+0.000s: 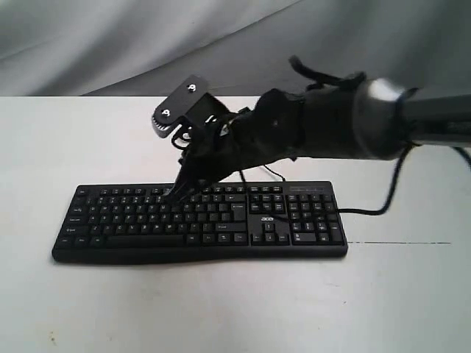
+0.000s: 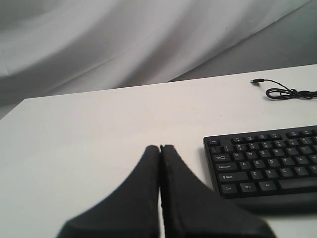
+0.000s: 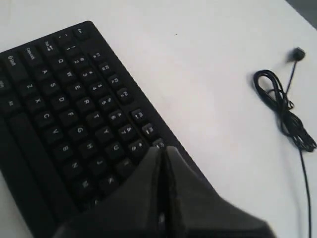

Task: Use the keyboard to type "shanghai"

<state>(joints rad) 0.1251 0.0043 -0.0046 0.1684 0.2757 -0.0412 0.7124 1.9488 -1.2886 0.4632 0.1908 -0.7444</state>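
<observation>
Keys facing up, the keyboard [image 1: 199, 220] lies flat on the white bench [image 1: 73, 132], its long side running across the exterior view. From the right of that view the right hand [image 1: 176, 193] reaches in and points down at the upper key rows, left of the board's middle. Its fingers are clenched together with nothing between them. Whether the tip touches a key cannot be told. The left hand [image 2: 160, 148] hangs over bare bench beside the Esc end, likewise clenched and empty. A thin cable [image 3: 280, 101] lies coiled behind the keyboard.
</observation>
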